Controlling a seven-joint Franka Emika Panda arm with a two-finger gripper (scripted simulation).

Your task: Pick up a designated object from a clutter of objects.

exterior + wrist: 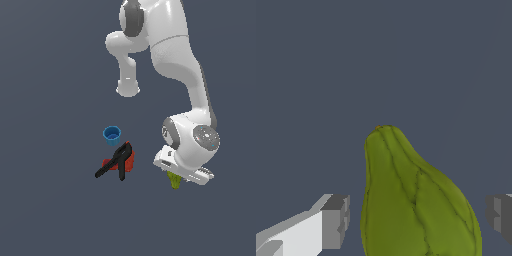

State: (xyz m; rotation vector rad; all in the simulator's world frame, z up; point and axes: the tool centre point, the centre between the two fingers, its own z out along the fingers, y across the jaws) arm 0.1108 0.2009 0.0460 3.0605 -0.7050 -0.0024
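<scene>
Here, pincer (418, 222) wide around pear-like object (411, 200), untouching.

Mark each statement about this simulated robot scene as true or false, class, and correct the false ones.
1. The yellow-green pear-like object lies between the fingers of the gripper. True.
2. The fingers are clamped tight on that object. False: in the wrist view a gap shows on each side of it.
3. The blue cup lies tipped on its side. False: it stands upright, mouth up.
4. The black clamp-like tool lies across the flat red block. True.
5. The arm is over the blue cup. False: it is above the pear-like object, to the exterior view's right of the cup.
</scene>
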